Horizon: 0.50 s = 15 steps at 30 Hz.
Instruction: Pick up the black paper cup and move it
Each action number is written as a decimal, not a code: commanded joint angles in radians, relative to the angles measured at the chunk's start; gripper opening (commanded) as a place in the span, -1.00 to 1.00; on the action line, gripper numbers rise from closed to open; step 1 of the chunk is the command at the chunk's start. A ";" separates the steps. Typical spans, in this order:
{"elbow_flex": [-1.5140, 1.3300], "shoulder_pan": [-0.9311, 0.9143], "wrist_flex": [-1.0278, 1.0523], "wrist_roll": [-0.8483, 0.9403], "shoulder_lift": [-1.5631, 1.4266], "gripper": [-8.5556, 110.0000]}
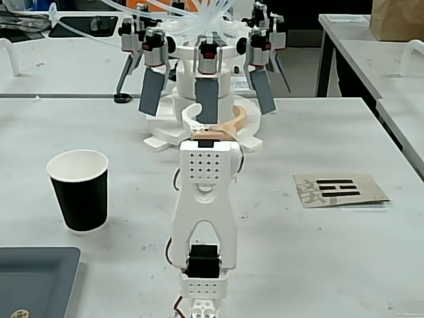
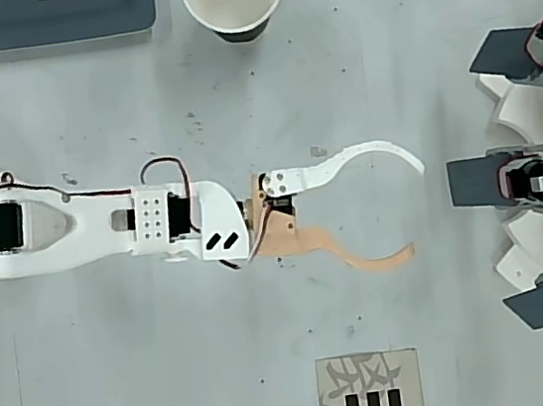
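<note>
Though pincer (image 2: pixel 417 206) agape, black paper cup (image 2: pixel 234 3) apart.

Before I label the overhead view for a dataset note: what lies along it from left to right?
Dark tray, black paper cup, open gripper, white fixture with dark paddles. The printed card overlaps the gripper's span, so I leave it unordered.

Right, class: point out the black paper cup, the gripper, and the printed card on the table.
black paper cup (image 1: pixel 81 199): fixed view, on its black outer wall.
gripper (image 2: pixel 418 209): overhead view, midway between the open fingertips.
printed card (image 1: pixel 339 189): fixed view, on its black bars.
</note>
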<state>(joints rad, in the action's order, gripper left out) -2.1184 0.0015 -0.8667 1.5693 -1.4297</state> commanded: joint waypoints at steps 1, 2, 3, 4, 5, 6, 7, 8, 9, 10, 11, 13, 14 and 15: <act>0.003 -0.008 -0.034 0.009 -0.023 -0.55; -0.003 -0.009 -0.037 0.011 -0.026 -0.55; -0.011 -0.009 -0.038 0.012 -0.032 -0.55; -0.021 -0.011 -0.041 0.011 -0.038 -0.55; -0.034 -0.014 -0.048 0.008 -0.043 -0.55; -0.043 -0.018 -0.051 0.005 -0.048 -0.55; -0.055 -0.025 -0.052 0.003 -0.054 -0.55; -0.069 -0.031 -0.054 0.003 -0.061 -0.55; -0.083 -0.038 -0.057 0.003 -0.067 -0.55; -0.098 -0.046 -0.063 0.003 -0.074 -0.55; -0.115 -0.054 -0.069 0.003 -0.083 -0.55; -0.150 -0.071 -0.091 0.003 -0.098 -0.55; -0.166 -0.077 -0.104 0.003 -0.106 -0.55; -0.179 -0.083 -0.120 0.003 -0.112 -0.54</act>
<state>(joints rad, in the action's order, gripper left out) -2.2918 -0.0629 -0.9449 1.5754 -1.4511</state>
